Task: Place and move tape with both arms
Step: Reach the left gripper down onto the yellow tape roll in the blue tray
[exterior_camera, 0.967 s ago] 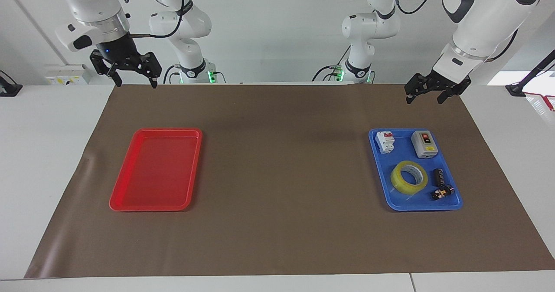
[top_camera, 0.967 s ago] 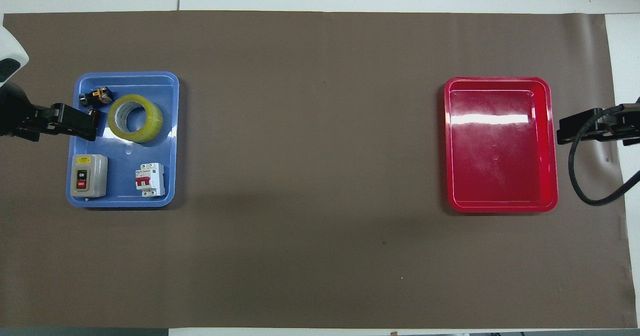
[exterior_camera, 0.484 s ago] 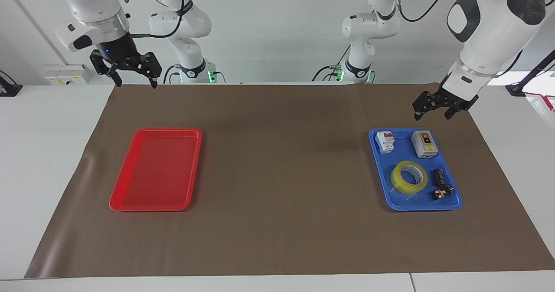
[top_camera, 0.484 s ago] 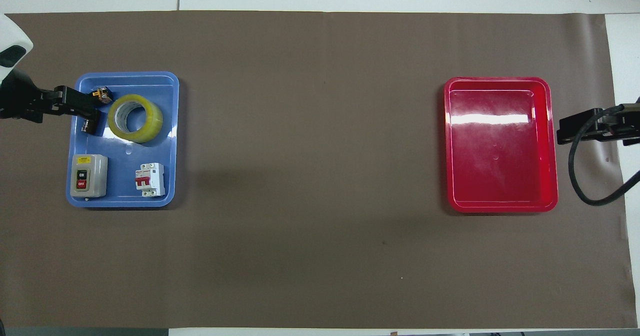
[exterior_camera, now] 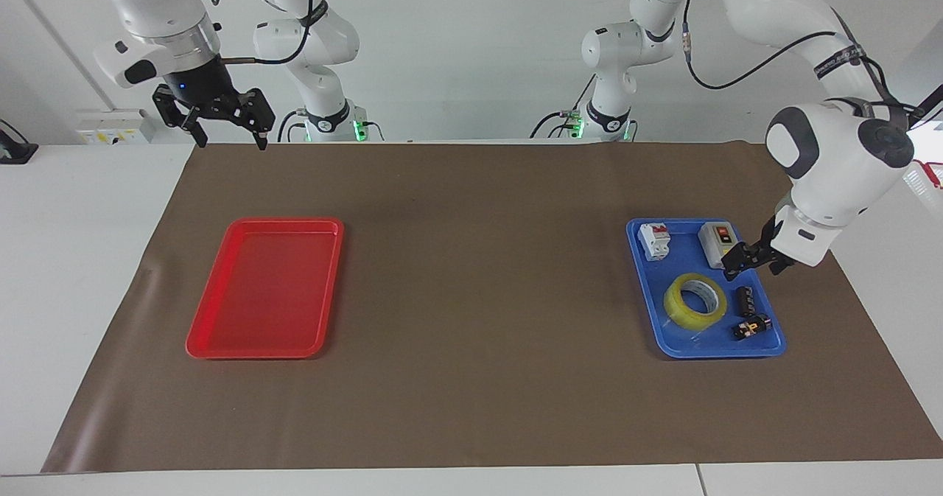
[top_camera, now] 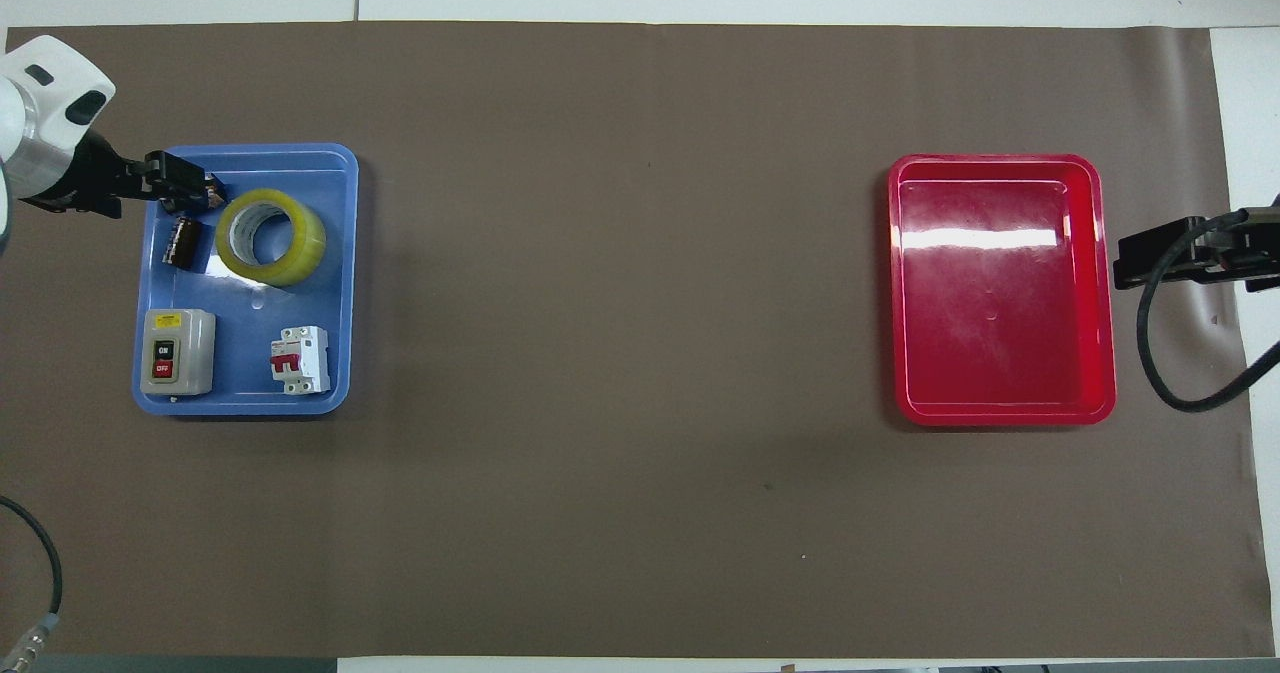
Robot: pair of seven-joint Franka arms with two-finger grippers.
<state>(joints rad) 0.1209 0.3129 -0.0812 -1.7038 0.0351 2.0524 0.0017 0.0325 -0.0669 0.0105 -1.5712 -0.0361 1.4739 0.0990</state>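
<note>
left claw point(exterior_camera: 753, 266) lowered over blue tray point(exterior_camera: 681, 348) | tape point(exterior_camera: 695, 301) just beside | fingers: cannot tell

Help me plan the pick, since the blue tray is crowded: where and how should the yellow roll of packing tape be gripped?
Probably from straight above. The translucent yellow packing tape roll lies flat in the blue plastic tray, its hole facing up, so one finger could drop into the pale core and one outside, pinching the wall. I would choose the wall portion away from the small black parts. The left pincer hovers over the tray.
</note>
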